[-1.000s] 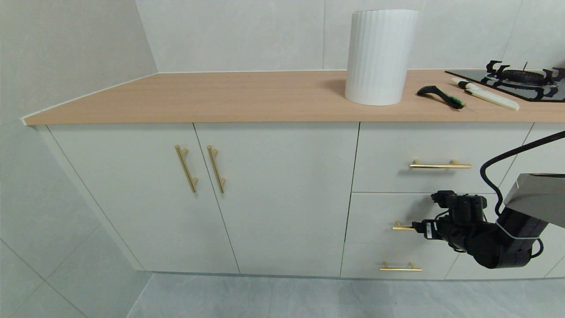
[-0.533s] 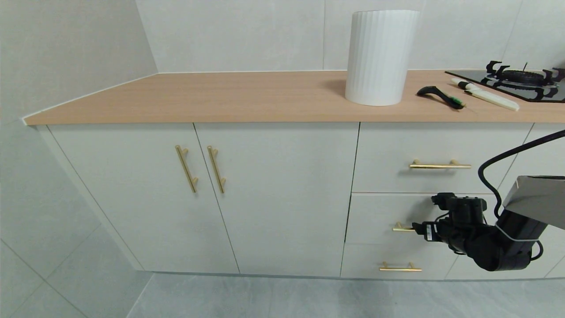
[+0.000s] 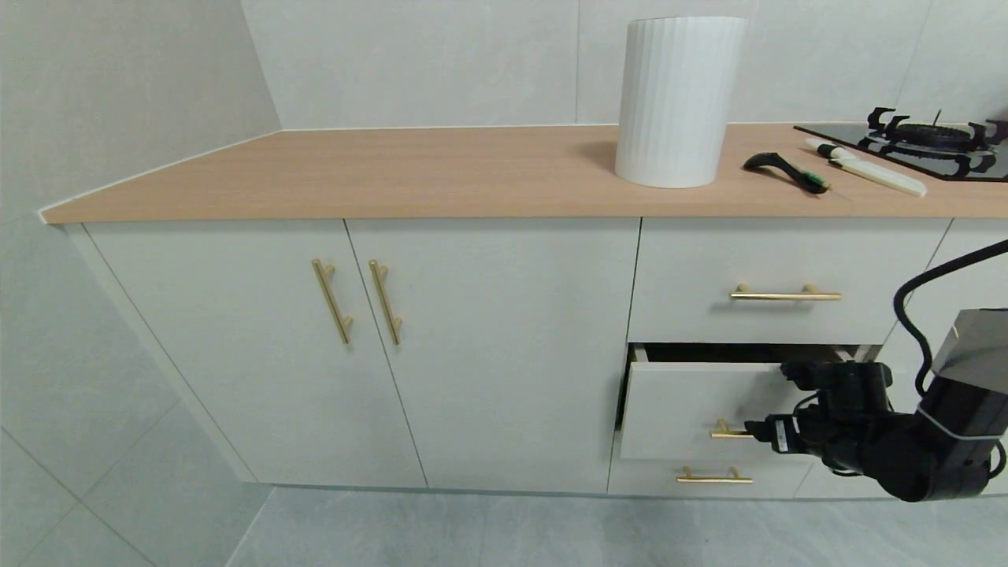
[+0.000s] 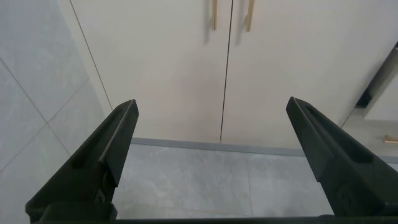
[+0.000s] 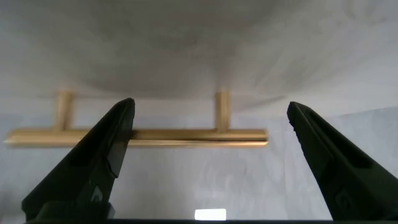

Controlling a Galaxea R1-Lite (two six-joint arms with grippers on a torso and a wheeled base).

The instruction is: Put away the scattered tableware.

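Note:
On the wooden counter point(image 3: 394, 173) at the right lie a black-handled utensil with a green tip point(image 3: 785, 172) and a white knife point(image 3: 868, 174). Below them, the middle drawer point(image 3: 685, 405) stands pulled out a little, a dark gap above its front. My right gripper point(image 3: 754, 430) is at this drawer's gold handle point(image 3: 728, 432). In the right wrist view the fingers point(image 5: 106, 162) stand wide apart, open, with the handle bar point(image 5: 186, 135) running across behind them. My left gripper point(image 4: 211, 155) hangs open and empty, low before the cabinet doors point(image 4: 230, 68).
A tall white ribbed container point(image 3: 677, 102) stands on the counter left of the utensils. A black gas hob point(image 3: 929, 146) sits at the far right. The top drawer point(image 3: 783, 276) and bottom drawer point(image 3: 713, 476) are closed. The double cabinet doors point(image 3: 362, 346) are shut above grey floor tiles.
The middle drawer has slid out from the cabinet front. My right gripper and arm have moved back with its handle.

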